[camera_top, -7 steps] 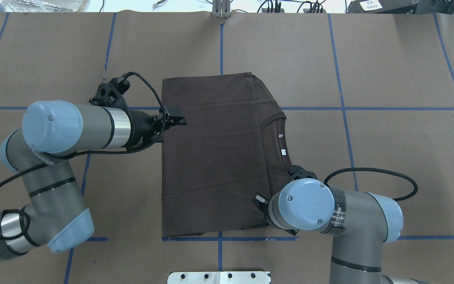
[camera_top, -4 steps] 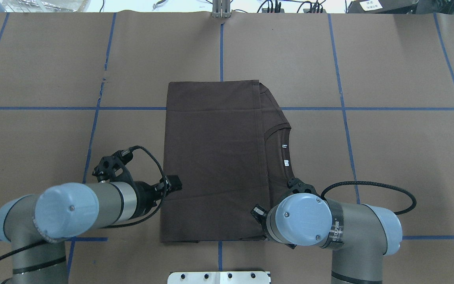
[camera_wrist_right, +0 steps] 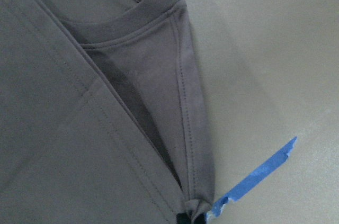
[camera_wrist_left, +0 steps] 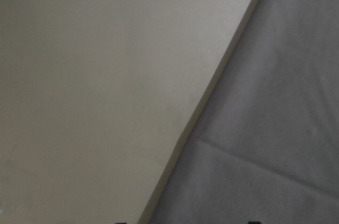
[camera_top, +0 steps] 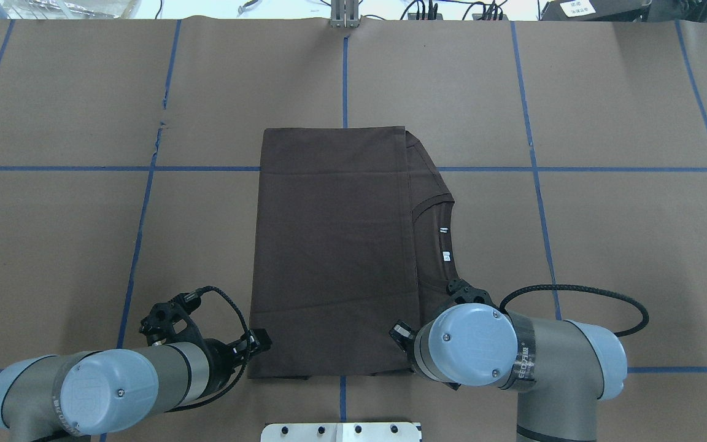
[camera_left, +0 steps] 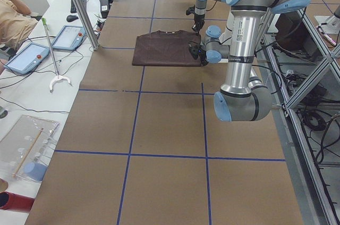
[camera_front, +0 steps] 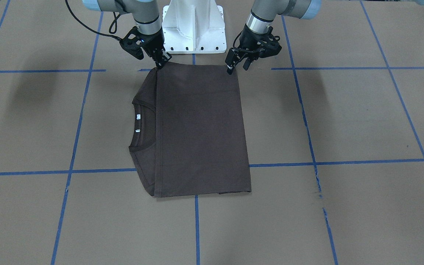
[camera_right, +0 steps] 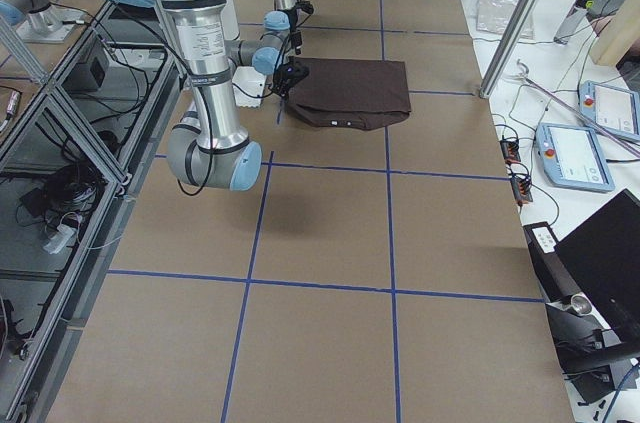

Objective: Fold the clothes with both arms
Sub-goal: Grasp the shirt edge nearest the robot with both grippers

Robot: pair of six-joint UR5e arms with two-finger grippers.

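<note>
The right gripper is clamped on the near right corner of the shirt; its wrist camera shows the cloth puckered at that pinch, beside a scrap of blue tape. The left gripper stands at the near left corner with its jaws apart, and the shirt's side edge runs between its fingertips.

The one shirt lies flat, folded into a tall rectangle in the middle of the table. Its near edge lies along a blue tape line just in front of the white base. The left and far edges are straight. On the right a strip with the collar sticks out past the fold, showing two white labels.

Wide brown table surface lies to both sides and beyond the far edge. Two arms, the left and the right, crowd the near edge.
</note>
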